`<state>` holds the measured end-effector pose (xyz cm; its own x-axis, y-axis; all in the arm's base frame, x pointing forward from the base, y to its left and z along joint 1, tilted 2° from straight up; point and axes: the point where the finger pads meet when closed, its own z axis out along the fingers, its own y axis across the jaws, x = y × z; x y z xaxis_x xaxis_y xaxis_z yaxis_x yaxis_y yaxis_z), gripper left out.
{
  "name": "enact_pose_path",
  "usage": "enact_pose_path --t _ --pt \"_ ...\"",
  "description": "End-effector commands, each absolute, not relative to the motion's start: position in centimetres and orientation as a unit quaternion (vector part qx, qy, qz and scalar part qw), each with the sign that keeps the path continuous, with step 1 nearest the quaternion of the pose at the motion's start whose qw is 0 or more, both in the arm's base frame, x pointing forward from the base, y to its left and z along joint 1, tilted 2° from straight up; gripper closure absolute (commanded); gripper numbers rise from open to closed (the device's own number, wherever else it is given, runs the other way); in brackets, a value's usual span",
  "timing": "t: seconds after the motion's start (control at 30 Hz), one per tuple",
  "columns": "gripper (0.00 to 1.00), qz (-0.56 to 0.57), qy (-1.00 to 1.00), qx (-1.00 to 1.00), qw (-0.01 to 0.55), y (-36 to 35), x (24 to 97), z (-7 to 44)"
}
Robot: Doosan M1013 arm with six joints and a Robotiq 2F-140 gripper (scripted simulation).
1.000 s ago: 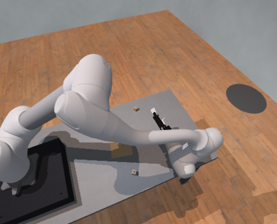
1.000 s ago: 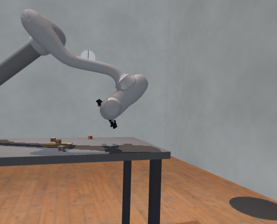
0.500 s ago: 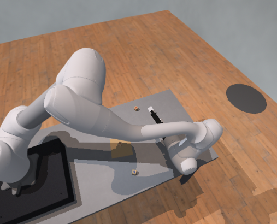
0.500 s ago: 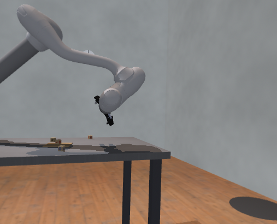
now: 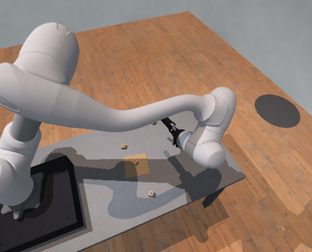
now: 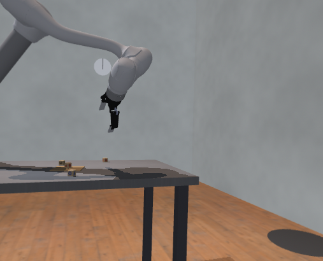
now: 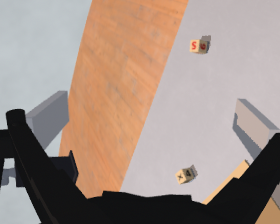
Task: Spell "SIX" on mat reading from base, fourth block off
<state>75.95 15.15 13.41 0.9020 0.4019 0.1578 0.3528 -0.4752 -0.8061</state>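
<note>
Lettered wooden blocks: four small pale cubes; one sits on the mat, three on the table.
Claw: the black two-finger gripper [image 5: 167,129] [image 6: 106,118] [image 7: 151,109] stands wide open, holding nothing, high above the table and tilted.
Red-S block: the pale wooden cube with a red S on one face [image 5: 154,123] [image 6: 105,160] [image 7: 194,46] lies well apart from the mat; likely the first pick. Square the fingers to two opposite sides and descend straight, pads low.
X block: the pale wooden cube with a dark X [image 5: 123,146] [image 6: 62,162] [image 7: 183,176] rests off the mat, beyond its upper edge in the top view. Check which face is up; it may need turning.
Mat: the thin tan square mat [image 5: 146,169] [image 6: 78,168] [image 7: 231,182] lies flat on the grey table [image 5: 108,144] [image 6: 130,183] [image 7: 191,105]. Release just above it, so no fingertip drags it.
Block on mat: a pale cube with a red mark [image 5: 135,162] [image 6: 68,165]; letter unreadable. Leave finger room beside it.
Blue-marked block: a pale cube [image 5: 151,193] [image 6: 71,173] off the mat; identify it before moving it.
</note>
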Motion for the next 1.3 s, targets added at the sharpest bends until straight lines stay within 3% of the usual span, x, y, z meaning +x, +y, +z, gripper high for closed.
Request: enact_pose_path --t 0.0,0.2,0.27,0.3,0.47,1.03,1.07,1.27 --pt "0.0 0.053 -0.205 -0.888 0.408 14.4 74.2 15.1" --pt "0.0 0.075 -0.175 -0.927 0.322 12.0 71.8 17.8" --pt "0.0 0.075 -0.175 -0.927 0.322 12.0 71.8 17.8" --pt "0.0 0.078 -0.161 -0.941 0.287 11.0 71.0 19.0" --pt "0.0 0.077 -0.129 -0.965 0.216 8.6 69.4 21.6" --pt "0.0 0.002 -0.002 -1.0 0.003 0.1 65.1 32.0" --pt "0.0 -0.014 -0.062 -0.998 0.017 4.0 67.8 28.2" --pt "0.0 -0.035 -0.145 -0.988 0.039 10.0 70.9 22.5"
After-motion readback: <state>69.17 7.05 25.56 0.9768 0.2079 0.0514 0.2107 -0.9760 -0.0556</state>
